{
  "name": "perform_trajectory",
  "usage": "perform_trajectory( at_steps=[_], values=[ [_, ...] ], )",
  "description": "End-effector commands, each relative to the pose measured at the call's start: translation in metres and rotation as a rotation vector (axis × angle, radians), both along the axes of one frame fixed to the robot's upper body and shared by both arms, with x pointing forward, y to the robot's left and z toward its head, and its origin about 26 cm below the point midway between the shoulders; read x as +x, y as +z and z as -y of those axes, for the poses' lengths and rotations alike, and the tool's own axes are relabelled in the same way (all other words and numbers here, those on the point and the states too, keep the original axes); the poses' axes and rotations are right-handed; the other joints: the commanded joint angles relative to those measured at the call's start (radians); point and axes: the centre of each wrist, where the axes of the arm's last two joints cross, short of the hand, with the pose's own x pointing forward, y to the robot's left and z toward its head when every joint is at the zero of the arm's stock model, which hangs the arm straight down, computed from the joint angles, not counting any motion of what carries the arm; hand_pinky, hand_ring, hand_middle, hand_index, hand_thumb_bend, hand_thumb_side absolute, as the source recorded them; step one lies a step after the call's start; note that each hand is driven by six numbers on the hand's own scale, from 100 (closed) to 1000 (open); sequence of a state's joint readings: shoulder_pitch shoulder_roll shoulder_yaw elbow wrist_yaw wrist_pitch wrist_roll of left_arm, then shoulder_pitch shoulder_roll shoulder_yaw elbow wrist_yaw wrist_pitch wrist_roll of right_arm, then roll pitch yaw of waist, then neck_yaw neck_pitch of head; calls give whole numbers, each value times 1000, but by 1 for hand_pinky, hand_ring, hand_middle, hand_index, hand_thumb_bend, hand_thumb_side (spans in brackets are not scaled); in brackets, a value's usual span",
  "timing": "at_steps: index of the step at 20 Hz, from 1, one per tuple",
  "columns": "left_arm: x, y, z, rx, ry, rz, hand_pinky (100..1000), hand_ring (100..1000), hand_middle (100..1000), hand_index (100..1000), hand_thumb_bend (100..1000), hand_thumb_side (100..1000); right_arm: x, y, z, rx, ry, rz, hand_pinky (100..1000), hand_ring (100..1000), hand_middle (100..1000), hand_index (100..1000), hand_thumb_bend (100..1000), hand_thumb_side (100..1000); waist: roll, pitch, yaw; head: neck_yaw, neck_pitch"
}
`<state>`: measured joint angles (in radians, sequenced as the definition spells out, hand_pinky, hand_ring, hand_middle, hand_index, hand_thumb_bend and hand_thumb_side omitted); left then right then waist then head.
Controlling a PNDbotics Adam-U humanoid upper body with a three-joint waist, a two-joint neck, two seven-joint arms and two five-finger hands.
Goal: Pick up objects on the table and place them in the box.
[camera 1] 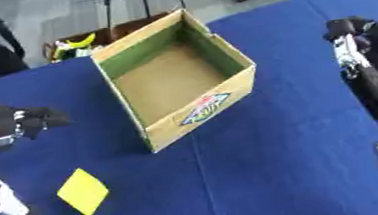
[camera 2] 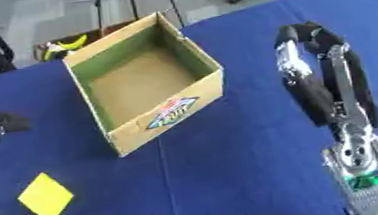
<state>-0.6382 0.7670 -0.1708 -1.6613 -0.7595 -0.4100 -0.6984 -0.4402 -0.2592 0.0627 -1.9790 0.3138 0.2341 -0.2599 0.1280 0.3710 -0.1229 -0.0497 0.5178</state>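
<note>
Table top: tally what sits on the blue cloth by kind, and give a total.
Cardboard box: 1, open, nothing visible inside
Yellow flat piece: 1, lying on the cloth near the left robot hand
Total: 2

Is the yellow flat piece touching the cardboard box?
Apart. The left eye view shows bare blue cloth between the yellow piece and the cardboard box.
</note>
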Motion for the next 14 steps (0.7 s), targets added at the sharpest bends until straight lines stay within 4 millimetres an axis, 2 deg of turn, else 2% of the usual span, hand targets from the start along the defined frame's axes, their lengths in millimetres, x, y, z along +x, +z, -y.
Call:
perform_trajectory(
  at_steps=[1,14],
  values=[
    [1,7,-2,315,-100,-84,546,691,968,1000,921,606,-2,6,0,-7,12,21,940,1000,636,751,100,775,-2,-17,-1,3,-5],
    [10,0,-3,320,-166,-110,529,688,1000,1000,820,542,-2,5,1,-9,12,17,941,1000,635,747,100,775,3,-15,-6,0,-6]
  ],
)
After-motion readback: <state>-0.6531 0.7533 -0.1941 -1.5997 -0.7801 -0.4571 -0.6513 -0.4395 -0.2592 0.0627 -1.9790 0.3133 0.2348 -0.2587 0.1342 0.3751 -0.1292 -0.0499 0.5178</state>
